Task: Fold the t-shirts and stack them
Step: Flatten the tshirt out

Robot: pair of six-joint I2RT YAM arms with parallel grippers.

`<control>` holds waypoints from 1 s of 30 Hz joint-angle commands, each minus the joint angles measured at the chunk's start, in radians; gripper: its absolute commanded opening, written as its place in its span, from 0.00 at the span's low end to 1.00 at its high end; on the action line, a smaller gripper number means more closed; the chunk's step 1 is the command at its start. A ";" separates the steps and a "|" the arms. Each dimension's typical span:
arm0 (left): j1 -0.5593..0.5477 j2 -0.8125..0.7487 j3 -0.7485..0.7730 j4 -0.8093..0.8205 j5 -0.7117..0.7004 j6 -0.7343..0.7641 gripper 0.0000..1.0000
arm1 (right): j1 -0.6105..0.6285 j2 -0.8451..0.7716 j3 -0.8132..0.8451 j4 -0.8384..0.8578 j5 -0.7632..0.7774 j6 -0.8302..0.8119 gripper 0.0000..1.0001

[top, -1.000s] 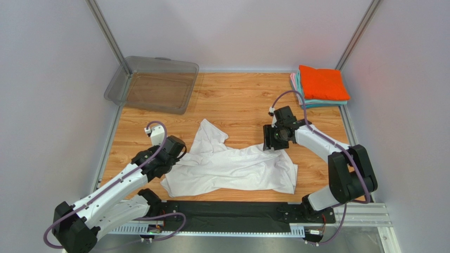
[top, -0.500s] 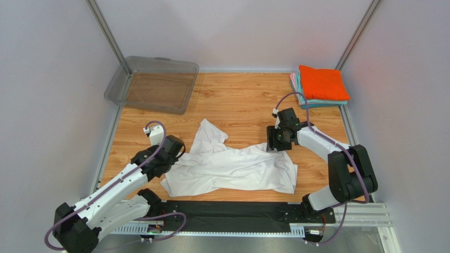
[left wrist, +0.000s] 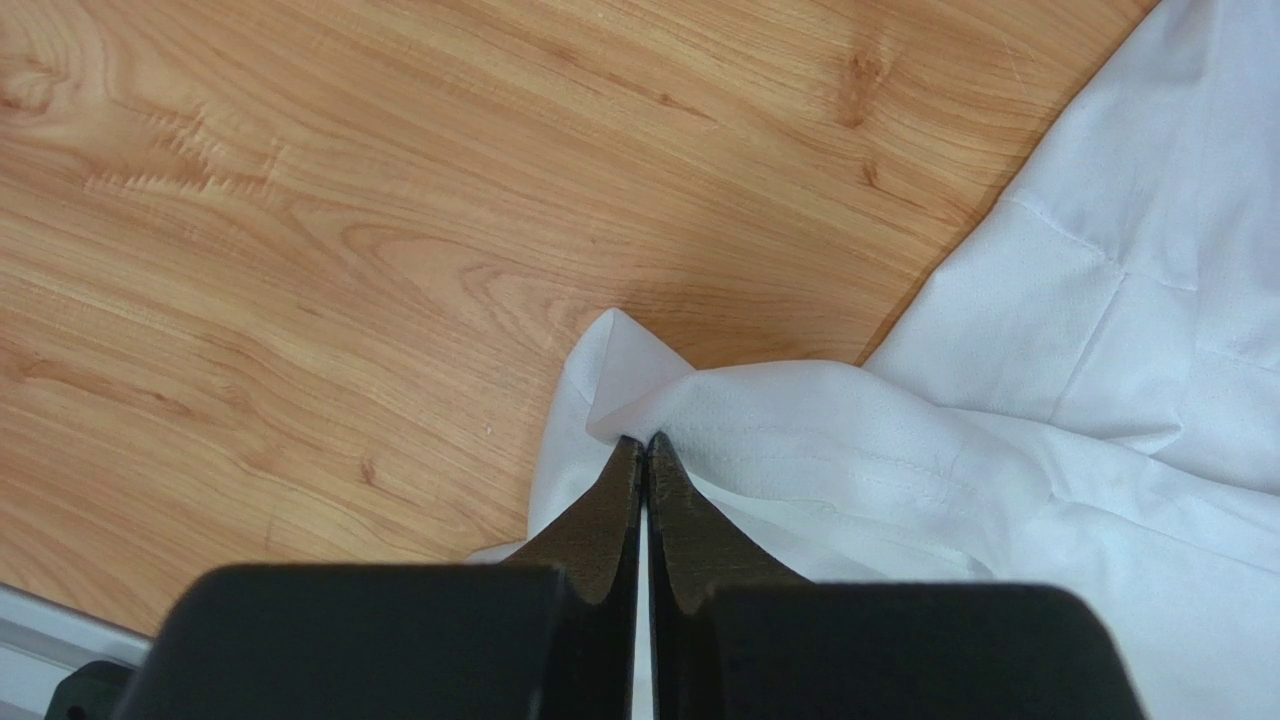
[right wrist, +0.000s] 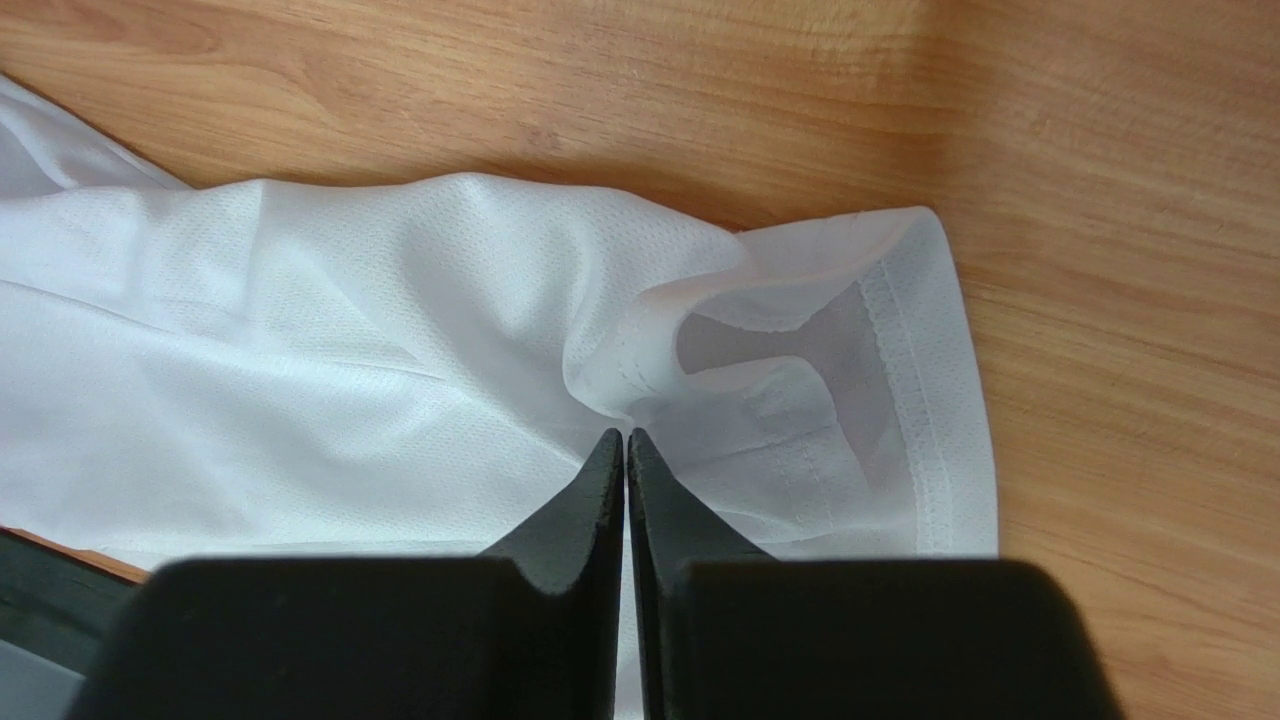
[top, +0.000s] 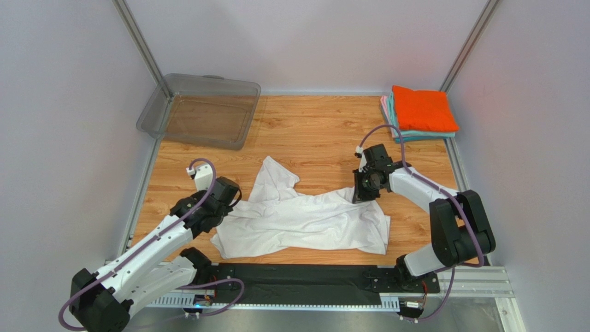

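A plain white t-shirt (top: 305, 218) lies crumpled across the near middle of the wooden table. My left gripper (top: 233, 203) is at the shirt's left edge. In the left wrist view that gripper (left wrist: 643, 440) is shut, pinching a puckered fold of white cloth (left wrist: 1052, 375). My right gripper (top: 359, 191) sits at the shirt's upper right corner. The right wrist view shows the gripper (right wrist: 624, 435) shut on a fold next to a hemmed sleeve opening (right wrist: 917, 390). Folded t-shirts are stacked at the back right, orange (top: 422, 108) on top, with teal and pink edges (top: 388, 111) below.
A clear grey plastic bin (top: 201, 111) stands at the back left corner. Metal frame posts (top: 142, 48) rise at both back corners, and white walls close in the sides. A black mat (top: 298, 280) runs along the near edge between the arm bases.
The right gripper slid slightly right onto the shirt's corner and closed on a fold there. The left arm and its grip have stayed where they were.
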State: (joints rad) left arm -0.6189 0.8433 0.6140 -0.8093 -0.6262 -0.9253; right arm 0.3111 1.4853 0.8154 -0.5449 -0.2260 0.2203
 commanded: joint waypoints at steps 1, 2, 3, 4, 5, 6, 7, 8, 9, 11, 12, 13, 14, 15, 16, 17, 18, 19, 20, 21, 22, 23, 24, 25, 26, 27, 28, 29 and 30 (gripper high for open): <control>0.007 -0.013 -0.005 0.016 0.005 0.017 0.00 | -0.001 -0.037 -0.002 -0.023 0.028 0.025 0.04; 0.007 -0.015 -0.005 0.015 0.003 0.017 0.00 | -0.001 -0.039 -0.001 -0.029 0.048 0.024 0.09; 0.007 -0.016 -0.005 0.013 0.006 0.017 0.00 | -0.001 -0.040 0.002 -0.033 0.059 0.030 0.27; 0.008 -0.018 -0.007 0.013 0.008 0.014 0.00 | -0.001 -0.045 0.002 -0.036 0.066 0.031 0.33; 0.007 -0.018 -0.007 0.012 0.008 0.014 0.00 | -0.001 -0.046 0.002 -0.038 0.091 0.036 0.36; 0.007 -0.018 -0.007 0.010 0.008 0.016 0.00 | -0.001 -0.048 0.002 -0.038 0.108 0.050 0.37; 0.007 -0.018 -0.007 0.010 0.006 0.014 0.00 | -0.001 -0.045 0.002 -0.044 0.123 0.054 0.37; 0.007 -0.018 -0.007 0.010 0.006 0.014 0.00 | -0.001 -0.040 0.005 -0.047 0.138 0.054 0.37; 0.008 -0.021 -0.007 0.007 0.005 0.014 0.00 | -0.001 -0.037 0.007 -0.047 0.139 0.057 0.37; 0.007 -0.023 -0.007 0.007 0.006 0.014 0.00 | 0.002 -0.023 0.002 -0.037 0.116 0.067 0.37; 0.007 -0.026 -0.007 0.007 0.006 0.013 0.00 | 0.005 -0.016 0.001 -0.020 0.108 0.073 0.38; 0.007 -0.024 -0.007 0.009 0.006 0.013 0.00 | 0.011 -0.011 -0.002 -0.009 0.097 0.088 0.38; 0.008 -0.026 -0.007 0.007 0.006 0.011 0.00 | 0.016 -0.005 -0.004 0.000 0.090 0.094 0.38; 0.008 -0.026 -0.007 0.009 0.008 0.011 0.00 | 0.022 0.006 -0.002 0.017 0.090 0.106 0.39; 0.008 -0.026 -0.008 0.009 0.008 0.011 0.00 | 0.038 0.012 -0.002 0.028 0.088 0.120 0.39; 0.008 -0.026 -0.008 0.009 0.010 0.011 0.00 | 0.048 0.016 -0.001 0.034 0.088 0.126 0.39; 0.008 -0.027 -0.008 0.009 0.010 0.011 0.00 | 0.058 0.032 0.007 0.043 0.097 0.134 0.39; 0.008 -0.027 -0.008 0.009 0.010 0.011 0.00 | 0.074 0.039 0.010 0.040 0.126 0.143 0.38; 0.008 -0.030 -0.008 0.006 0.011 0.009 0.00 | 0.078 0.049 0.011 0.037 0.143 0.161 0.35; 0.008 -0.030 -0.010 0.004 0.013 0.009 0.00 | 0.082 0.058 0.014 0.034 0.160 0.174 0.28; 0.008 -0.036 -0.010 0.002 0.013 0.008 0.00 | 0.083 0.058 0.013 0.033 0.184 0.192 0.21; 0.010 -0.042 -0.010 0.002 0.011 0.008 0.00 | 0.085 0.055 0.010 0.030 0.198 0.201 0.15; 0.010 -0.047 -0.010 -0.001 0.010 0.008 0.00 | 0.085 0.034 0.008 0.023 0.215 0.212 0.06; 0.008 -0.056 -0.010 -0.002 0.008 0.008 0.00 | 0.083 0.020 0.007 0.019 0.224 0.217 0.03; 0.008 -0.061 -0.010 -0.004 0.003 0.006 0.00 | 0.085 0.003 0.010 0.011 0.275 0.221 0.00; 0.010 -0.065 -0.008 -0.004 0.003 0.006 0.00 | 0.085 -0.034 0.011 -0.009 0.290 0.220 0.00; 0.008 -0.075 -0.007 -0.004 0.002 0.006 0.00 | 0.083 -0.054 0.024 -0.021 0.312 0.220 0.00; 0.008 -0.079 -0.003 -0.004 0.000 0.008 0.00 | 0.085 -0.072 0.033 -0.033 0.323 0.215 0.00; 0.008 -0.082 0.000 -0.004 -0.001 0.008 0.00 | 0.085 -0.113 0.042 -0.059 0.333 0.215 0.00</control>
State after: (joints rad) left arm -0.6144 0.7818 0.6064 -0.8116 -0.6132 -0.9253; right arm 0.3923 1.4776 0.8162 -0.5659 0.0113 0.4118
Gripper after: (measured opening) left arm 0.006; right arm 0.007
